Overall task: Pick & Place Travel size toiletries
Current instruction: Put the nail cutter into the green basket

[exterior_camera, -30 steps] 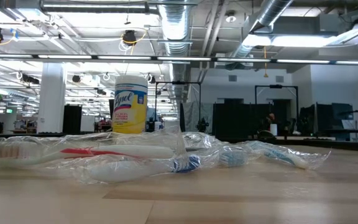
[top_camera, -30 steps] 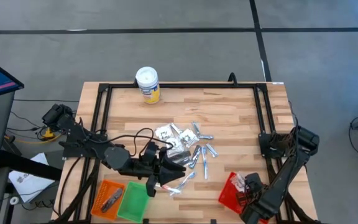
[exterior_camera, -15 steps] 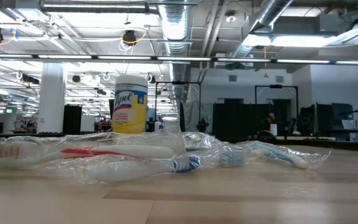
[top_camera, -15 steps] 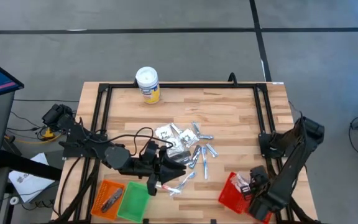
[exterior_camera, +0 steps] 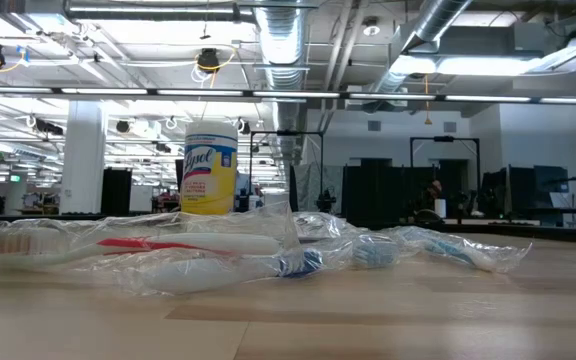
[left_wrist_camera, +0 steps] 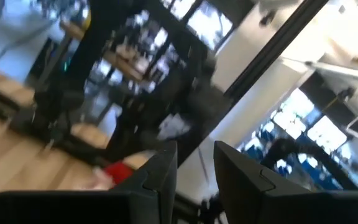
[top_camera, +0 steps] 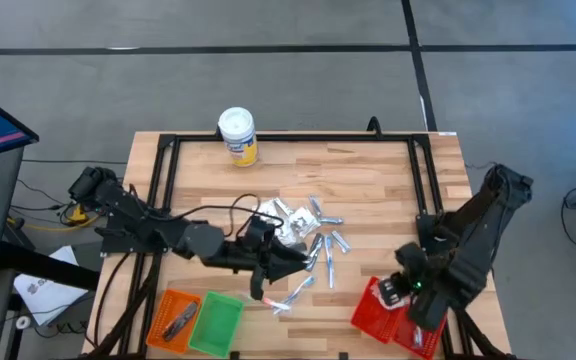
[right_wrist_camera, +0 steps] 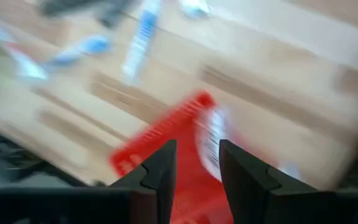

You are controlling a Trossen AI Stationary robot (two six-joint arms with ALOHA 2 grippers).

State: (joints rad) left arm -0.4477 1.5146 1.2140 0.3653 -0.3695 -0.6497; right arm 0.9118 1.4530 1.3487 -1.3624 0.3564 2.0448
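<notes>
The left gripper (top_camera: 286,262) is held high over the near edge of the pile of travel toiletries (top_camera: 303,235) in the middle of the table (top_camera: 368,180). Its fingers (left_wrist_camera: 160,174) stand a narrow gap apart with nothing between them; wrapped toothbrushes (exterior_camera: 168,255) lie well below, ahead of the jaws and to their near side. The right gripper (top_camera: 400,290) hovers above the red basket (top_camera: 373,310), where a white sachet (right_wrist_camera: 213,140) lies just beyond its fingertips. Its fingers (right_wrist_camera: 163,165) are parted a little and hold nothing. Orange (top_camera: 176,315) and green (top_camera: 218,318) baskets sit behind the left jaws; a yellow canister (top_camera: 237,135) stands well past the pile.
</notes>
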